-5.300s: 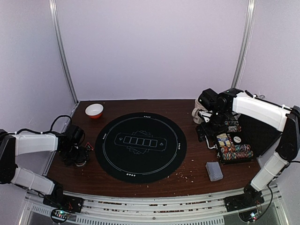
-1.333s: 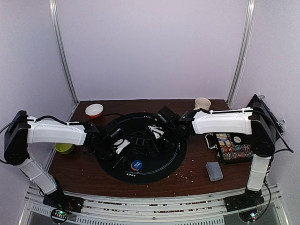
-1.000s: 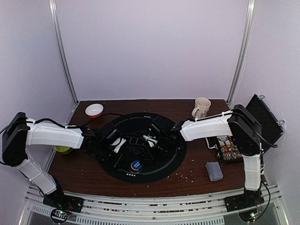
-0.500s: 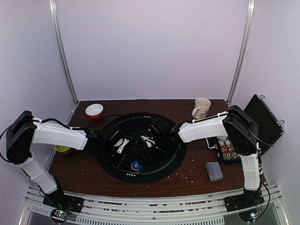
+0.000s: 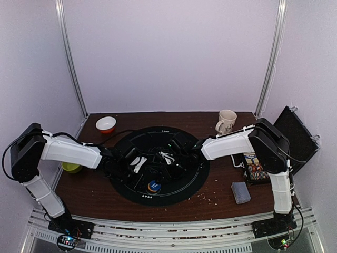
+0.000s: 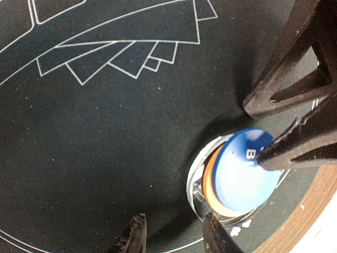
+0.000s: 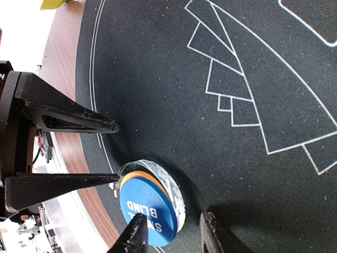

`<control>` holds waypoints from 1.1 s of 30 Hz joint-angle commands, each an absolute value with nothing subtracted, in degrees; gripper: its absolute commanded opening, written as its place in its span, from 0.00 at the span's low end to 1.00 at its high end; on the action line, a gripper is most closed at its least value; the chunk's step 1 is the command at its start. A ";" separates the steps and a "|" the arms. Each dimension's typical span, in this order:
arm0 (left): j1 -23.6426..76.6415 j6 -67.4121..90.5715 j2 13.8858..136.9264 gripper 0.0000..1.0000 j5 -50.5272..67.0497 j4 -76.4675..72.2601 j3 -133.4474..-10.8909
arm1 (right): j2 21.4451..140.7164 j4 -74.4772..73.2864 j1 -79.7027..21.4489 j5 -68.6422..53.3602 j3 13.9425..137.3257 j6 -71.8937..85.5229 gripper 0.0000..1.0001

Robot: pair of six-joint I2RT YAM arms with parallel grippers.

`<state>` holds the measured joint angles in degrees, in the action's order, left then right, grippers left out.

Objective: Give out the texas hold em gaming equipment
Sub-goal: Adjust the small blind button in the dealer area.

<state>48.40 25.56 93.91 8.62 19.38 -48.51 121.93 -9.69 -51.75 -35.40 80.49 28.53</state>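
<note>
On the black round mat (image 5: 185, 176) lies a small stack of discs (image 5: 153, 186): a blue one marked SMALL BLIND (image 7: 150, 213) on an orange one, on a clear one (image 6: 196, 184). My right gripper (image 7: 174, 236) stands open over the stack, with one fingertip on the blue disc and the other on the mat beside the clear rim. My left gripper (image 6: 176, 237) is open beside the stack, one fingertip at the clear disc's edge. In the top view both grippers, left (image 5: 143, 175) and right (image 5: 161, 175), meet at the stack. Striped chips fill a case (image 5: 257, 167), and a grey-blue card deck (image 5: 240, 192) lies near it.
A mug (image 5: 227, 120) stands at the back right and a white-and-orange bowl (image 5: 106, 124) at the back left. A green object (image 5: 68, 167) sits under the left arm. The case's black lid (image 5: 297, 138) leans at the far right. Crumbs dot the wood near the front.
The right gripper's jaws have narrowed and it has settled lower onto the disc stack. The left gripper keeps its opening and has barely shifted. The stack has not moved.
</note>
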 commanded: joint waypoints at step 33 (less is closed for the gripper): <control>48.00 21.00 94.07 0.41 9.72 21.27 -53.08 | 119.57 -15.82 -48.51 -36.33 77.25 24.66 0.13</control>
<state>48.40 22.39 94.83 8.62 20.84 -51.09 120.66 -11.29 -48.82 -37.21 77.47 26.72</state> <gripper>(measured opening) 0.406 0.129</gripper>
